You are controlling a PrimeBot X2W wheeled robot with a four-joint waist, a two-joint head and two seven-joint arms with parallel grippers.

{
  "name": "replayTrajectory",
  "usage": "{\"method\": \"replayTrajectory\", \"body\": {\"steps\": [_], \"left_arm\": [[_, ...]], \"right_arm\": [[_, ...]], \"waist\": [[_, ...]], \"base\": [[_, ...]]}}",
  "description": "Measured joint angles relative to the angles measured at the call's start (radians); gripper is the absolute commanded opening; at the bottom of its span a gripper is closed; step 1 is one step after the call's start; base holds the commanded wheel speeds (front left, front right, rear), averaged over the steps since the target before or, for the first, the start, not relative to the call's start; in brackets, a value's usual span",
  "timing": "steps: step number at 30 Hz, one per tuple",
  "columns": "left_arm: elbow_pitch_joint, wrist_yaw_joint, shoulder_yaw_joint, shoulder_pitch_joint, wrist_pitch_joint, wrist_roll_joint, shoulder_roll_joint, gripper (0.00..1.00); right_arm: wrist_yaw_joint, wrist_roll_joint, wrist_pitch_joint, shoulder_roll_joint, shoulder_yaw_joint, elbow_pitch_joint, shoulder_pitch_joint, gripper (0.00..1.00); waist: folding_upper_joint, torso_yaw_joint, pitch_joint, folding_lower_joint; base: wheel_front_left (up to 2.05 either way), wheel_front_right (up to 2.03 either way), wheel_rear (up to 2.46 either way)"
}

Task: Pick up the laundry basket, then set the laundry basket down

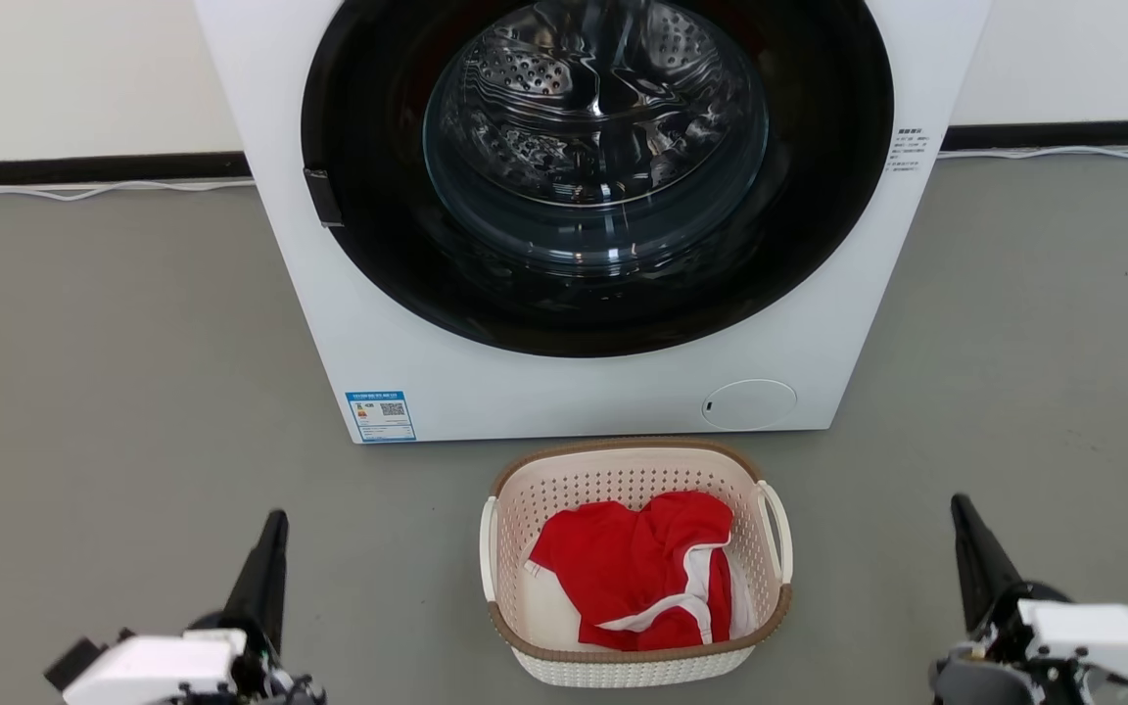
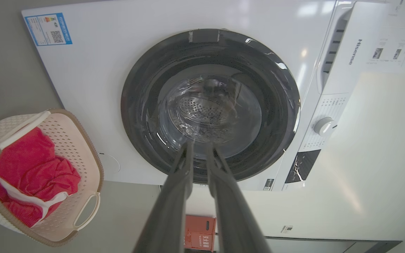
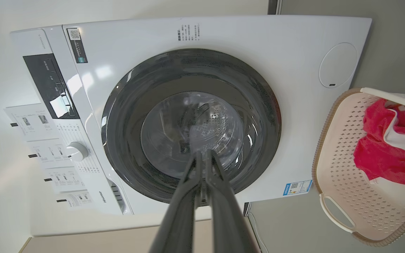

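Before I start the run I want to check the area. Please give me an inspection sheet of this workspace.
Surface: smooth grey floor.
Job's things: laundry basket stands on the floor before the washing machine; red garment inside.
Clutter: orange crate near the machine.
Grippers: left gripper and right gripper shut, empty, either side of the basket, apart from it.
Cables: white cable along the wall base.
Surroundings: pale wall; machine door closed.
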Motion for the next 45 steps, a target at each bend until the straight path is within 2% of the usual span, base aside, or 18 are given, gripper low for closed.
{"method": "replayTrajectory", "body": {"steps": [3,10,19,31,45], "left_arm": [[0.05,0.001,-0.004,0.044,-0.002,0.0,-0.01,1.0],[0.052,0.001,-0.019,0.053,-0.025,0.0,-0.01,1.0],[0.054,0.001,-0.035,0.053,-0.057,0.078,-0.01,1.0],[0.058,0.012,-0.044,0.052,-0.092,0.241,-0.008,1.0],[0.042,0.053,-0.071,0.051,-0.13,0.454,-0.006,1.0]], "right_arm": [[-0.001,0.0,-0.001,0.008,0.004,0.047,0.036,1.0],[-0.001,-0.006,-0.02,0.01,0.015,0.043,0.042,1.0],[-0.001,-0.102,-0.054,0.005,0.027,0.03,0.042,1.0],[-0.001,-0.304,-0.083,-0.002,0.036,0.014,0.042,1.0],[-0.001,-0.559,-0.126,-0.018,0.061,-0.006,0.042,1.0]], "waist": [[0.0,0.0,0.001,0.0],[0.0,0.0,-0.002,0.0004],[0.0,0.003,-0.001,0.0002],[0.0,0.005,0.0,0.0002],[0.0,0.006,0.002,0.0001]], "base": [[0.0,0.0,0.0],[0.0,0.0,0.0],[0.0,0.0,0.0],[0.0,0.0,0.0],[0.0,0.0,0.0]]}}
